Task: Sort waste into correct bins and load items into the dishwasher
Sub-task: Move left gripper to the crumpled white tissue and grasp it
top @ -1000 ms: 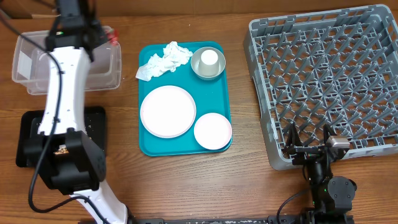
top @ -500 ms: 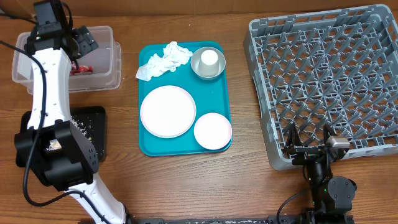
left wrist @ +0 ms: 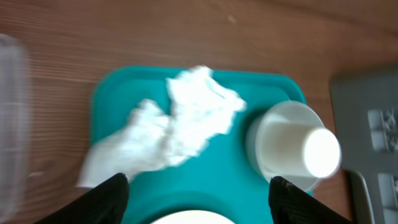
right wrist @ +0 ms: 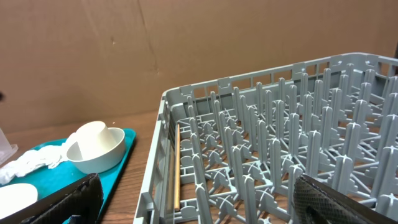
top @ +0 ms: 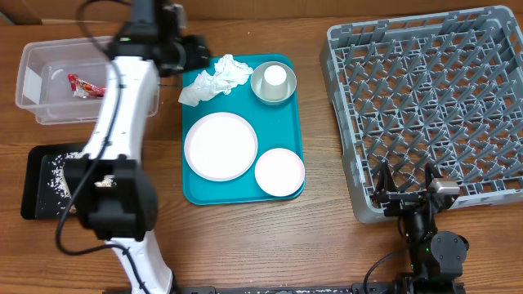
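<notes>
Step in hand, as judged from the layout: waste sorting, with the napkin (top: 214, 77) as the next piece to clear. The red wrapper (top: 84, 85) lies inside the clear tub (top: 49, 110), and pale crumbs (top: 59, 167) lie in the black tray (top: 41, 196). The napkin sits crumpled on the upper left corner of the teal tray (top: 278, 126), with one end hanging over the tray edge onto the table, just beside the bowl (top: 263, 91) that holds the cup (top: 275, 77). The left arm reaches forward and across from its base, with the left gripper (top: 186, 51) above the table just beside the napkin, camera facing down. Its fingers stand wide apart and hold nothing. The next move probably calls for a descent onto the bulk of the napkin, a firm close on the loose paper, then a carry to the tub without disturbing the bowl. The large plate (top: 220, 146), the small plate (top: 279, 171), the bowl and the cup are not yet loaded. The rack (top: 425, 98) holds none of them. The right gripper (top: 404, 189) rests at the near edge of the rack, fingers fully spread and empty.
</notes>
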